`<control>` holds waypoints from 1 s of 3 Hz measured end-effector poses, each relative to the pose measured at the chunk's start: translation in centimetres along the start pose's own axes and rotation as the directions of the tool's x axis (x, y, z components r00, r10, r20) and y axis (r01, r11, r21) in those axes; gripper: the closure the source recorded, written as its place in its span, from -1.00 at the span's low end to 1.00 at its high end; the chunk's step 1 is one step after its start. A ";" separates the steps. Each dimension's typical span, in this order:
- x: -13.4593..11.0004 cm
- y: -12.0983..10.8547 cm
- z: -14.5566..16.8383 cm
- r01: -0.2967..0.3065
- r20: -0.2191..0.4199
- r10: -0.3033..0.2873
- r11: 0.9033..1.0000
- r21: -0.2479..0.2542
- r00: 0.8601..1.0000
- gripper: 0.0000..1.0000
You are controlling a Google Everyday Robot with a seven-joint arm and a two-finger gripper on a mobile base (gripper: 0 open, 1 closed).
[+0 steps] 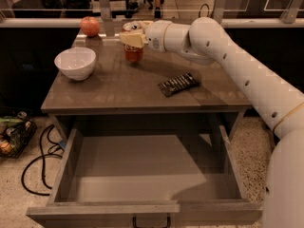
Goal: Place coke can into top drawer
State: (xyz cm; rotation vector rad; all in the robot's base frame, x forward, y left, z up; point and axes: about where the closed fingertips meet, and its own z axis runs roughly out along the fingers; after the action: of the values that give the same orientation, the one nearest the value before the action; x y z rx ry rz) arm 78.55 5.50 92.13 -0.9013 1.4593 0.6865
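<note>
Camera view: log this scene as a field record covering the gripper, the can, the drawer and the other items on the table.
gripper: at the far side of the table, right at the top of the coke can; it has a grasp
coke can: upright, just off the table, not in the drawer
top drawer: pulled open, nothing visible inside
white bowl: on the table, left of the can
apple: far left corner
dark flat object: on the table, right of the can
task status: can not yet placed
</note>
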 end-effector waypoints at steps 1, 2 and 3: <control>-3.3 1.8 -4.4 0.025 0.026 -0.026 0.999 0.034 0.999 1.00; -4.4 4.9 -10.8 0.026 0.013 -0.026 0.999 0.025 1.000 1.00; -5.0 8.2 -16.0 0.022 -0.020 -0.022 1.000 0.006 1.000 1.00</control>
State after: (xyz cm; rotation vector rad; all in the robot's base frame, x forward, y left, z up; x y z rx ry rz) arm 62.97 -3.01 97.82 -0.9204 1.4669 0.6582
